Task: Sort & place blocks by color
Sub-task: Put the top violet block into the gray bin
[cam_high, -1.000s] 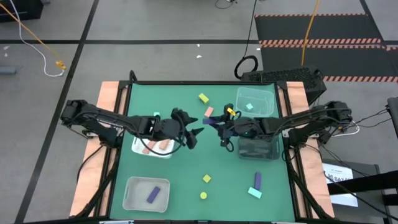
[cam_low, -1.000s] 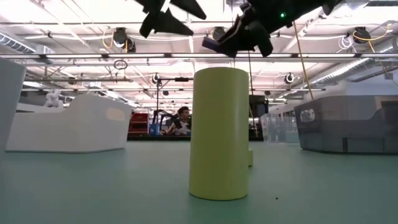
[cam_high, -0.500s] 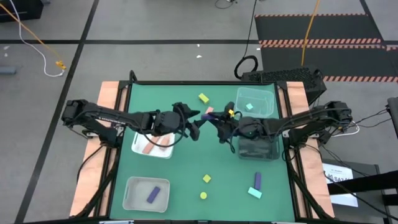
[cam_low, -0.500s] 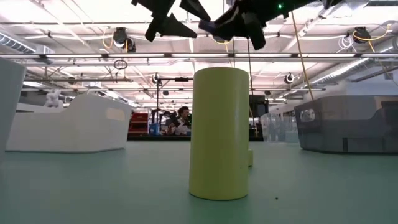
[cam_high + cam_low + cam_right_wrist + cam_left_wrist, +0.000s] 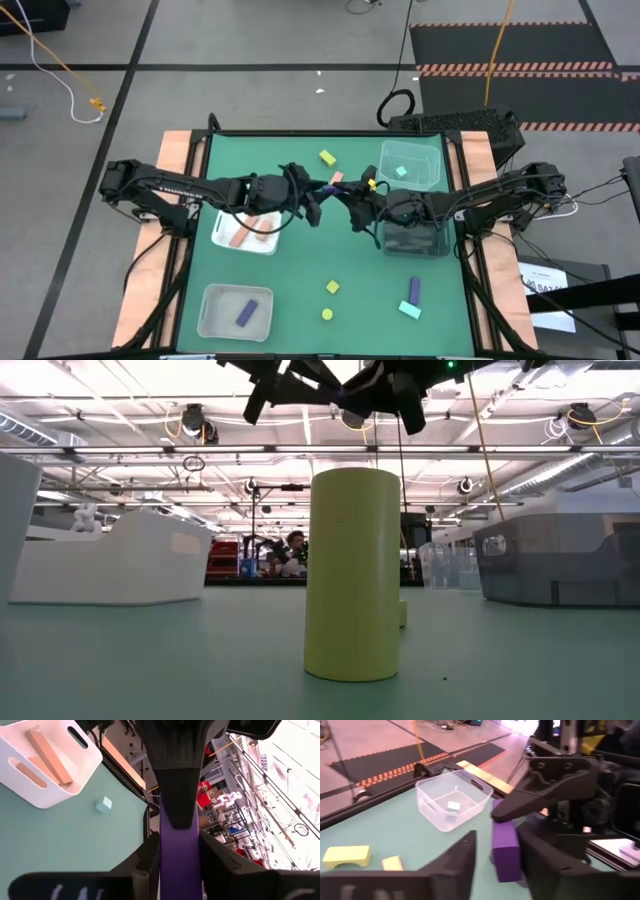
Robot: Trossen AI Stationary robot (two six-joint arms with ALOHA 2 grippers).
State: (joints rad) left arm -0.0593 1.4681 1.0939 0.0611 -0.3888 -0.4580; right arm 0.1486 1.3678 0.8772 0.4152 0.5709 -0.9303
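A purple block [image 5: 506,851] hangs in the air over the table's middle, with my right gripper [image 5: 348,197] shut on it. My left gripper [image 5: 497,837] faces it from the table's left, its fingers standing on either side of the block's free end. A gap shows beside one finger [image 5: 462,855]; whether the other finger touches the block I cannot tell. In the low view both grippers and the block [image 5: 348,392] sit at the top of the picture. More blocks lie on the table: a pink one [image 5: 337,178], a yellow arch [image 5: 327,157], a yellow cube [image 5: 332,287]. My right gripper pinches the purple block's two long sides [image 5: 180,862] between its two fingers. The block runs along the fingers and sticks out past their ends. The fingers come about level from the table's right. The block is lifted clear of the table.
A white tray [image 5: 225,240] with pink bars is at the left, a clear tray [image 5: 215,318] with a purple bar near left, a clear tray [image 5: 430,160] with a mint cube far right, a dark tray [image 5: 415,240] at the right. A yellow cylinder [image 5: 352,575], a purple bar [image 5: 414,289] and a mint block [image 5: 409,309] stand near the front.
My left gripper has moved toward the table's right, up to my right gripper, and its fingers have drawn closer together around the purple block's free end. My right gripper has rolled, turning the block with it, and kept its hold.
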